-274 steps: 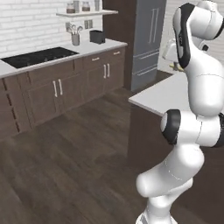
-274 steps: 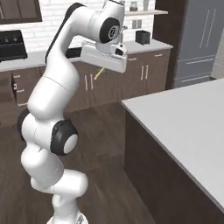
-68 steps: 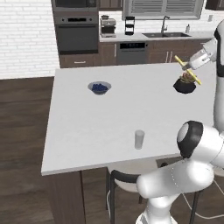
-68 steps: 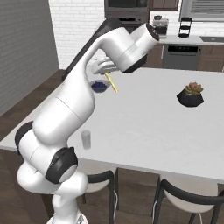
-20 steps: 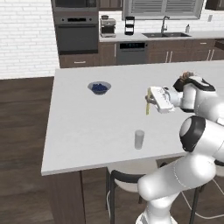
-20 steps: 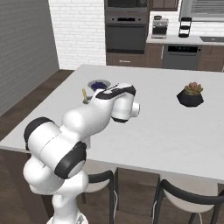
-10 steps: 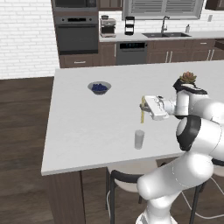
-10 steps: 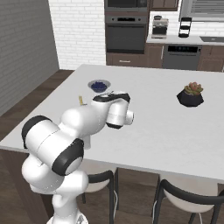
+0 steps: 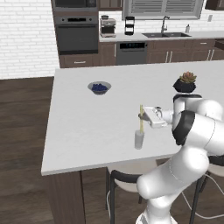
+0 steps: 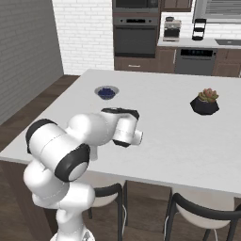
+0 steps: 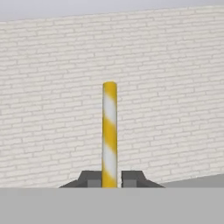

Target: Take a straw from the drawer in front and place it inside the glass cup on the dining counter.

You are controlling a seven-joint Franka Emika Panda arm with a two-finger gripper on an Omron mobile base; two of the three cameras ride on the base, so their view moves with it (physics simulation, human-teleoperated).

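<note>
White counter top spreads before us, the dining counter (image 9: 87, 127) with its dark wooden side at the near edge and dark chairs (image 10: 188, 212) tucked under it. Nearest on that top we see the glass cup (image 9: 139, 140), a small clear tumbler standing upright close to the front edge. Just above it our gripper (image 9: 142, 116) is pinched tight on the straw (image 9: 141, 118), which stands upright with its lower end at the cup's mouth; whether the tip is already below the rim we cannot tell. In the hand view the two dark fingertips (image 11: 91, 180) press against the straw (image 11: 109, 131) from either side, and it shows yellow with pale stripes against a white brick wall (image 11: 175, 87). Farther along the counter we see a grey bowl of blue things (image 9: 99, 87) towards the left and a dark pot with a small plant (image 9: 185, 83) to the right, well apart from the cup. Beyond the counter stand dark cabinets, a built-in oven (image 9: 75, 35) and a sink with its tap (image 9: 165, 27) under the window.
</note>
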